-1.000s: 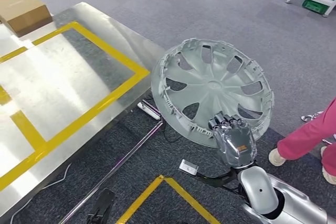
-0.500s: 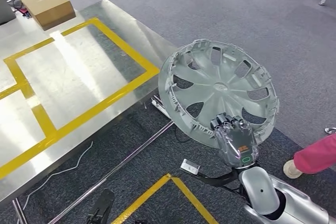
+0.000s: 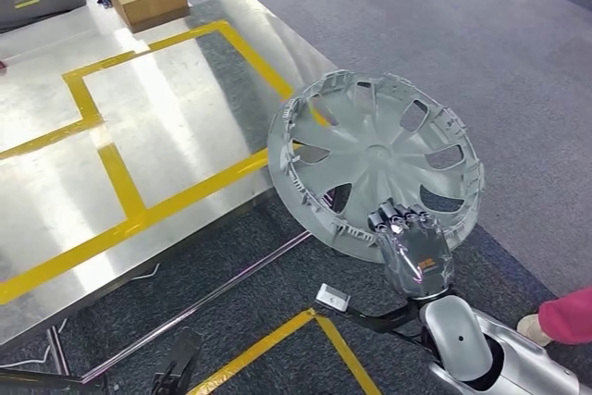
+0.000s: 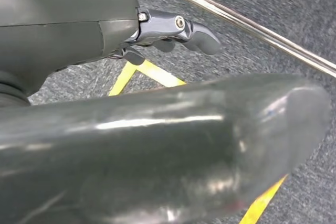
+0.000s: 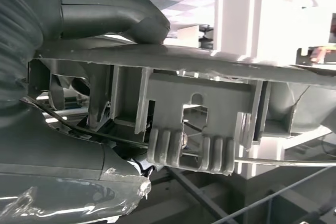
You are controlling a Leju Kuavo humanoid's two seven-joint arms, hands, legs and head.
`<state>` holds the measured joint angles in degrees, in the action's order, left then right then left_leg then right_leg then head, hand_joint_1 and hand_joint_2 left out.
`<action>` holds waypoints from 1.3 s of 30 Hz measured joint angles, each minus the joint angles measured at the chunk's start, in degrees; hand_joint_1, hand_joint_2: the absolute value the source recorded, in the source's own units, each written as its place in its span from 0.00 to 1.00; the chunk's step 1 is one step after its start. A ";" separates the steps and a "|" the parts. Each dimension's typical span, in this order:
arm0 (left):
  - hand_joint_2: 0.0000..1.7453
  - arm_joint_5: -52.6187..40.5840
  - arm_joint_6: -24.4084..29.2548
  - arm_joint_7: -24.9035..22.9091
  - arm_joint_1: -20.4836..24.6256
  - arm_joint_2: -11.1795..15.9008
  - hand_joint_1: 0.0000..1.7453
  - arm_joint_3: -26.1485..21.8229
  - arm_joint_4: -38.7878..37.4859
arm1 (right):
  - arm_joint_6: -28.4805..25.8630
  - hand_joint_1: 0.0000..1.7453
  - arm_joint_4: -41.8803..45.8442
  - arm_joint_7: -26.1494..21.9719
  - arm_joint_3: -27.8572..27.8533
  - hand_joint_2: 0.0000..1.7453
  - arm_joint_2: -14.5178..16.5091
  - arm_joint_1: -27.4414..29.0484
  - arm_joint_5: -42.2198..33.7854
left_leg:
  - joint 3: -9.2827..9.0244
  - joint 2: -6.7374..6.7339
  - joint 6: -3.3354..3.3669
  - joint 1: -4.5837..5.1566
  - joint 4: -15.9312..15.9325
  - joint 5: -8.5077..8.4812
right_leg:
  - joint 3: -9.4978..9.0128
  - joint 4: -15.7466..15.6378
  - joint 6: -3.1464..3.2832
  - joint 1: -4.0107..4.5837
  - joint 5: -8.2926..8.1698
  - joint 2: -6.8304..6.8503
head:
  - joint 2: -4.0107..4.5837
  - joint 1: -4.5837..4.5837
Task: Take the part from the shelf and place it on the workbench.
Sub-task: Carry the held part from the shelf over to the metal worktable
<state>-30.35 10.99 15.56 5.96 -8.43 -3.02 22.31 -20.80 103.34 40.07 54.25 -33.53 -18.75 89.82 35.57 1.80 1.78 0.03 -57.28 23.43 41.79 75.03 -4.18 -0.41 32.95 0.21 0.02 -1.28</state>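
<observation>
Silver-shelled, the right robot hand [image 3: 413, 249] grips the near rim of the grey wheel cover [image 3: 375, 156], held tilted in the air. The steel surface [image 3: 175, 117] lies to its left, the cover's far-left edge just overlapping the corner.

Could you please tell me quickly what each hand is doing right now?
Left hand: holds nothing; fingers look extended, open.
Right hand: grips the rim of the grey wheel cover, held near the workbench corner.
</observation>
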 joint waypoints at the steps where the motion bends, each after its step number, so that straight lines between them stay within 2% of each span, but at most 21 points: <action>1: 0.00 0.01 -0.07 0.00 0.00 0.01 0.00 0.00 -0.01 | 0.02 1.00 0.00 -0.01 0.02 1.00 0.00 0.06 -0.01 | -0.07 0.50 -0.02 -0.02 -0.01 0.00 | -0.81 -2.13 0.05 -0.07 -1.69 -0.09 | 0.00 0.01; 3: 0.00 0.01 -0.08 0.00 0.04 0.01 0.00 0.01 -0.01 | 0.01 1.00 -0.01 -0.01 0.02 1.00 0.01 0.09 -0.01 | -0.19 1.50 -0.27 -0.02 -0.11 0.05 | -4.65 -10.26 0.04 -0.39 -5.74 -1.43 | 0.00 -0.01; 5: 0.00 0.01 0.00 0.00 0.10 0.06 0.00 0.02 -0.02 | -0.06 1.00 0.03 -0.02 0.02 1.00 0.02 0.14 0.01 | 0.11 2.35 -0.86 0.05 -0.29 -0.09 | -7.47 -15.81 0.16 -0.68 -7.37 -3.07 | 0.00 0.05; 6: 0.00 0.01 0.02 0.00 0.07 0.11 0.00 0.02 -0.04 | -0.09 1.00 0.04 -0.03 0.02 1.00 0.02 0.21 0.01 | 0.33 2.73 -1.21 0.05 -0.28 -0.27 | -7.84 -16.47 0.34 -0.66 -7.21 -3.43 | 0.00 0.09; 8: 0.00 0.01 0.07 -0.01 -0.06 0.19 0.00 0.02 -0.09 | -0.14 1.00 0.07 -0.05 0.02 1.00 0.03 0.42 -0.01 | 0.60 3.16 -1.82 -0.13 -0.18 -0.46 | -7.85 -16.65 1.02 -0.57 -7.39 -2.75 | 0.00 0.10; 10: 0.00 0.01 0.20 -0.03 -0.05 0.27 0.00 0.04 -0.12 | -0.26 1.00 0.09 -0.05 -0.02 1.00 0.04 0.62 -0.01 | 1.59 1.77 -2.35 -0.08 -2.12 1.04 | -7.95 -16.90 1.87 -0.64 -7.57 -1.82 | 0.00 0.36; 13: 0.00 -0.09 0.44 -0.15 0.05 0.31 0.00 0.10 -0.14 | -0.50 1.00 0.09 -0.02 -0.10 1.00 0.04 1.05 0.01 | 6.49 -0.69 -2.93 -0.03 -12.61 6.24 | -7.97 -17.04 2.54 -0.58 -7.60 -0.29 | 0.00 0.63; 15: 0.00 -0.17 0.56 -0.38 -0.08 0.38 0.00 0.18 -0.20 | -0.73 1.00 0.06 -0.01 -0.11 1.00 0.04 1.51 -0.01 | 8.41 -0.93 -3.05 -0.06 -16.71 6.98 | -8.00 -17.03 2.62 -0.54 -7.54 0.66 | 0.00 0.63; 16: 0.00 -0.20 0.61 -0.51 -0.13 0.45 0.00 0.24 -0.23 | -0.88 1.00 0.05 -0.01 -0.11 1.00 0.06 1.69 -0.01 | 7.80 -1.03 -3.01 -0.06 -15.52 5.80 | -8.03 -17.02 2.61 -0.53 -7.52 1.07 | 0.00 0.63; 18: 0.00 -0.24 0.72 -0.70 -0.12 0.62 0.00 0.34 -0.27 | -1.20 1.00 0.04 -0.01 -0.11 1.00 0.15 1.90 -0.01 | 3.91 -2.19 -2.71 0.03 -8.14 2.05 | -8.19 -17.02 2.48 -0.46 -7.41 1.75 | 0.00 0.66; 20: 0.00 -0.27 0.82 -0.79 0.04 0.75 0.00 0.40 -0.27 | -1.47 1.00 0.03 -0.01 -0.17 1.00 0.25 2.02 0.00 | 0.62 -3.71 -2.27 0.31 -1.71 0.25 | -8.22 -16.89 2.05 -0.11 -7.22 2.31 | 0.00 0.66; 21: 0.00 -0.27 0.85 -0.84 0.07 0.79 0.00 0.42 -0.27 | -1.56 1.00 0.02 -0.01 -0.20 1.00 0.27 2.08 0.00 | 0.05 -4.07 -2.04 0.45 -0.40 0.20 | -8.24 -16.91 1.79 0.06 -7.17 2.64 | 0.00 0.63; 23: 0.00 -0.27 0.85 -0.92 -0.01 0.86 0.00 0.44 -0.29 | -1.62 1.00 0.00 -0.01 -0.25 1.00 0.31 2.17 -0.01 | 0.09 -3.35 -1.45 0.48 0.00 0.20 | -8.40 -17.14 1.18 0.14 -7.12 3.39 | 0.00 0.52; 25: 0.00 -0.28 0.86 -0.96 -0.03 0.95 0.00 0.47 -0.31 | -1.63 1.00 0.00 -0.01 -0.34 1.00 0.36 2.24 -0.01 | 0.00 -2.52 -0.83 0.22 0.23 -0.02 | -7.82 -15.87 0.54 -0.03 -6.07 2.68 | 0.00 0.38; 28: 0.00 -0.31 0.85 -0.98 0.06 1.03 0.00 0.55 -0.33 | -1.67 1.00 0.00 0.01 -0.57 1.00 0.39 2.43 0.01 | -0.06 -1.30 -0.29 -0.01 0.33 -0.15 | -2.74 -5.41 0.03 -0.16 -1.09 0.36 | 0.00 0.05; 30: 0.00 -0.32 0.80 -1.02 -0.03 1.07 0.00 0.64 -0.38 | -1.66 1.00 -0.02 0.01 -0.63 1.00 0.40 2.82 0.01 | -0.08 -0.42 -0.23 0.00 0.30 -0.14 | 0.35 0.18 -0.03 -0.15 0.32 0.04 | 0.00 0.04; 31: 0.00 -0.32 0.77 -1.04 -0.06 1.10 0.00 0.72 -0.40 | -1.65 1.00 -0.02 0.01 -0.64 1.00 0.40 3.00 -0.01 | -0.12 0.07 -0.23 -0.01 0.28 -0.14 | 0.33 -0.35 0.01 -0.18 -0.72 0.00 | 0.00 0.04; 32: 0.00 -0.32 0.75 -1.04 -0.06 1.13 0.00 0.81 -0.42 | -1.64 1.00 -0.03 0.01 -0.67 1.00 0.41 3.12 -0.02 | -0.19 0.56 -0.28 -0.05 0.25 -0.12 | -0.96 -3.34 0.08 -0.23 -2.75 -0.13 | 0.00 0.04; 34: 0.00 -0.32 0.74 -1.03 -0.01 1.15 0.00 0.97 -0.43 | -1.64 1.00 -0.02 0.01 -0.84 1.00 0.43 3.12 -0.03 | -0.23 1.47 -0.62 -0.01 0.14 -0.08 | -5.20 -11.97 0.18 -0.49 -6.49 -1.28 | 0.00 0.04; 36: 0.00 -0.32 0.74 -1.04 0.00 1.21 0.00 1.06 -0.44 | -1.66 1.00 -0.02 0.01 -0.98 1.00 0.45 3.05 0.00 | 0.07 2.16 -1.22 0.09 0.02 -0.25 | -7.49 -16.39 0.53 -0.61 -7.52 -2.31 | 0.00 0.11; 39: 0.00 -0.32 0.74 -1.05 -0.18 1.34 0.00 1.16 -0.48 | -1.67 1.00 -0.02 -0.02 -1.01 1.00 0.50 3.12 -0.01 | 0.50 2.53 -2.09 -0.04 -0.06 -0.39 | -7.51 -16.59 1.57 -0.50 -7.65 -1.75 | 0.00 0.16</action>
<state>-30.67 11.74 14.51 5.78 -7.09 -1.85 21.83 -22.47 103.32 40.05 53.24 -33.03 -15.63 89.81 36.07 4.32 -0.31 0.00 -57.33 23.04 34.27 58.44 -2.61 -0.91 25.30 -1.54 0.02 -1.12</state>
